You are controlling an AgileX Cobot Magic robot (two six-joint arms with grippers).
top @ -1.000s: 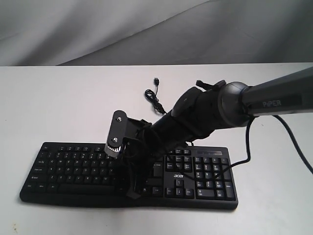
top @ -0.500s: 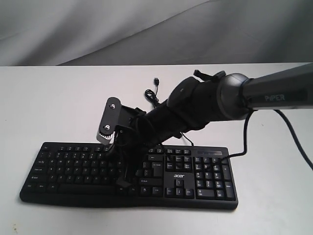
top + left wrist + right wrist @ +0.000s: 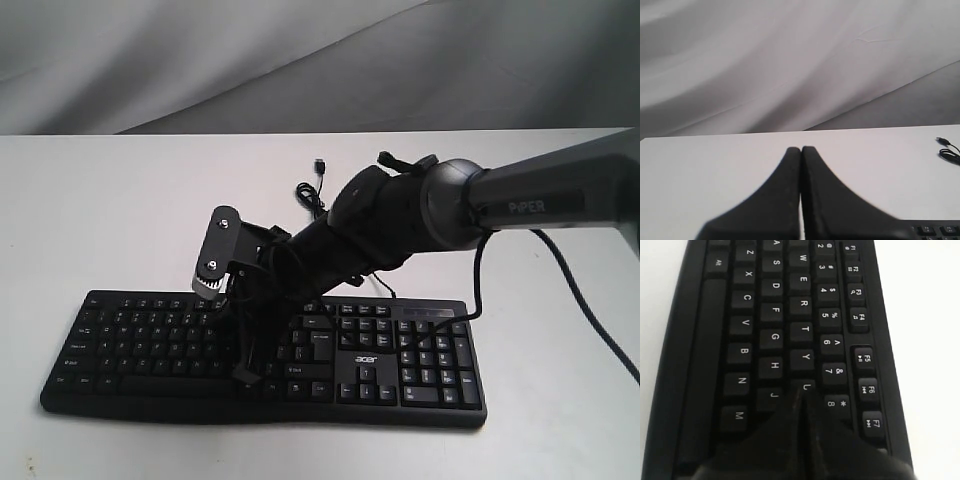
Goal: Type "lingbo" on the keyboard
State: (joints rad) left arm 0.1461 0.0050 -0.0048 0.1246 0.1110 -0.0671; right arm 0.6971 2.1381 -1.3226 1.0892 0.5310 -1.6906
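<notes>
- Your keyboard (image 3: 140, 335) lies flat on the bench (image 3: 120, 200), directly under the right claw (image 3: 801, 395).
- That claw is pinched closed and holds nothing. Its tip sits at the U key (image 3: 810, 384), possibly touching; the view won't settle it.
- The right arm (image 3: 520, 200) reaches in from the right and slopes down over the keyboard's middle.
- The left claw (image 3: 801, 150) is likewise closed and empty, over the bench beside the keyboard.

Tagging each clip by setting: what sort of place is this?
Probably a robot lab or staged recording bench, not an office: a plain white table, a draped grey cloth backdrop, and a keyboard whose USB cable lies loose, plugged into nothing.
</notes>
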